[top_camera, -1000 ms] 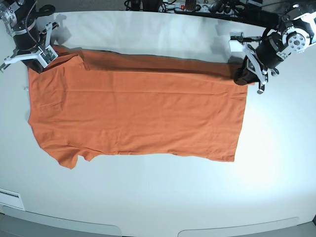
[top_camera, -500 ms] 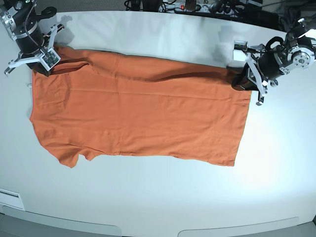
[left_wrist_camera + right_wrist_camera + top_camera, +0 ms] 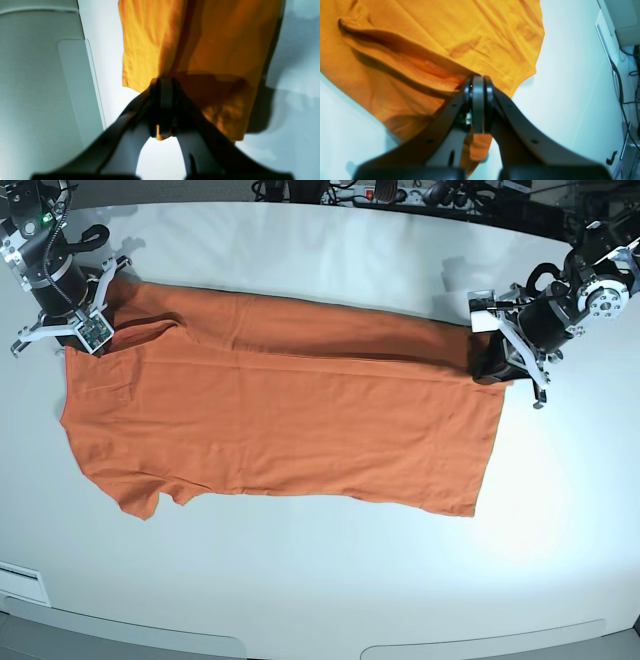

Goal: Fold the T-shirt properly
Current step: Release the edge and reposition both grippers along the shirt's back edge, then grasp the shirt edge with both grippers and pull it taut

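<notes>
Two grippers pinch the T-shirt point(image 3: 280, 420) at its far corners — the left gripper point(image 3: 497, 365) clamped on the right far corner, the right gripper point(image 3: 88, 332) clamped on the left. It lies spread on the white table point(image 3: 330, 580), far edge lifted.

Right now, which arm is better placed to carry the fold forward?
Neither alone: the left pincer is shut on the T-shirt at its hem corner, the right pincer at the shoulder. They should move together.

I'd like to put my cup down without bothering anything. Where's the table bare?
Bare table lies in front of the T-shirt, and a strip behind it, before the cables. It is crowded at both far shirt corners, where the left gripper and right gripper hold cloth.
</notes>
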